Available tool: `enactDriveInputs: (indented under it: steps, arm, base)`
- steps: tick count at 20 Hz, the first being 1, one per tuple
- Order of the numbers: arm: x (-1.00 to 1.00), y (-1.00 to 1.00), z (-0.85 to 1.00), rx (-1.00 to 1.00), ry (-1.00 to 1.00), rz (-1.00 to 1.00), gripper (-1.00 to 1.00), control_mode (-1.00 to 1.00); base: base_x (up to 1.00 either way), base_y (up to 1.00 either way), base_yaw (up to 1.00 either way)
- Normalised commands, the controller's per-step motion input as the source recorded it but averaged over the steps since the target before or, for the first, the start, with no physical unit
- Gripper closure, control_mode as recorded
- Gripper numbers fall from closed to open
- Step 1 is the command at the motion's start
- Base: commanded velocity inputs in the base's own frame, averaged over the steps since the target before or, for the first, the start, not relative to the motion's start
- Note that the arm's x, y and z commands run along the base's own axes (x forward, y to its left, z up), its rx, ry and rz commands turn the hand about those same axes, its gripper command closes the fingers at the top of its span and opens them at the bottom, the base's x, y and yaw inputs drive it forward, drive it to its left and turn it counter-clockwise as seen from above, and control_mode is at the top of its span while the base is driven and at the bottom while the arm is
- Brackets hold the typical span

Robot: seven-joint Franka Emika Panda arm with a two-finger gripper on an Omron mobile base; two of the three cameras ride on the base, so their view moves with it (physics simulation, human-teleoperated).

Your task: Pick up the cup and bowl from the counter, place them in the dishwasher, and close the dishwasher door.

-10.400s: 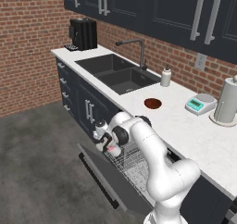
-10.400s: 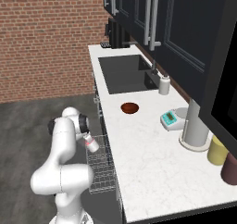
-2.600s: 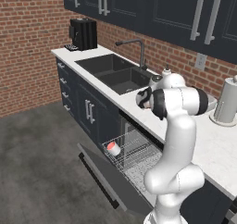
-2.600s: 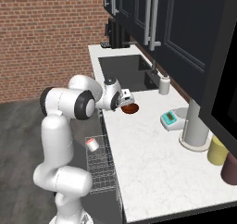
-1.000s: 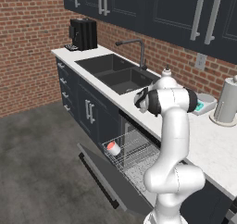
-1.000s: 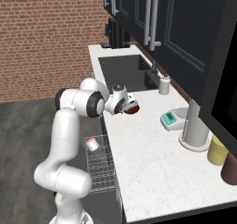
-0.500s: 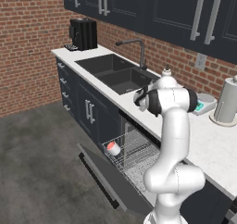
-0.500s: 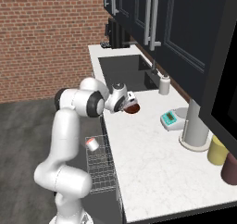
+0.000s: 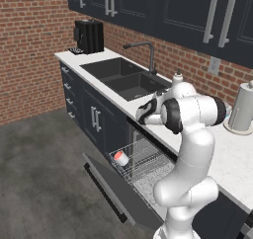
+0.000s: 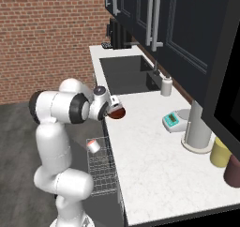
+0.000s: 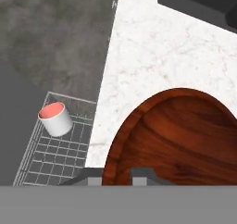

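- The end effector (image 11: 116,176) pinches the near rim of the bowl (image 11: 180,140), one fingertip inside the rim and one outside, as the hand view shows.
- In the right base view the bowl (image 10: 116,112) sits just at the front edge of the worktop (image 10: 150,155); whether it has lifted clear of the stone cannot be told.
- The cup (image 9: 121,158) lies tipped on its side in the wire rack (image 9: 143,166) of the dishwasher, pink inside facing out, and the dishwasher door (image 9: 116,191) hangs fully open below.
- Risk: a grip on one thin, glossy edge leaves the bowl's weight hanging off to one side, so it could swivel or slide out during the swing to the rack.
- Risk: a low carry could catch the worktop's front edge or the rack wires and knock the bowl loose.
- Risk: setting down near the cup could strike it or roll it across the rack.
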Motion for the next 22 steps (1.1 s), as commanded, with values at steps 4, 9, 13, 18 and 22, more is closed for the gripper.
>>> enactDriveInputs:
  steps: [4, 9, 13, 18, 22]
  arm:
    - [-1.00, 0.81, 0.27, 0.00, 0.05, 0.00, 1.00, -1.00]
    - [-0.91, 0.54, 0.45, 0.00, 0.13, -0.02, 1.00, -1.00]
    - [-0.62, 0.45, 0.38, 0.00, 0.18, -0.11, 1.00, -1.00]
    - [-0.04, 0.09, 0.04, 0.07, 0.27, -0.01, 1.00, -1.00]
    - [0.01, -0.01, -0.35, 0.12, 0.17, 0.10, 1.00, -1.00]
  base:
    - [0.00, 0.00, 0.00]
    - [0.00, 0.00, 0.00]
    - [0.00, 0.00, 0.00]
    - [0.00, 0.00, 0.00]
    - [0.00, 0.00, 0.00]
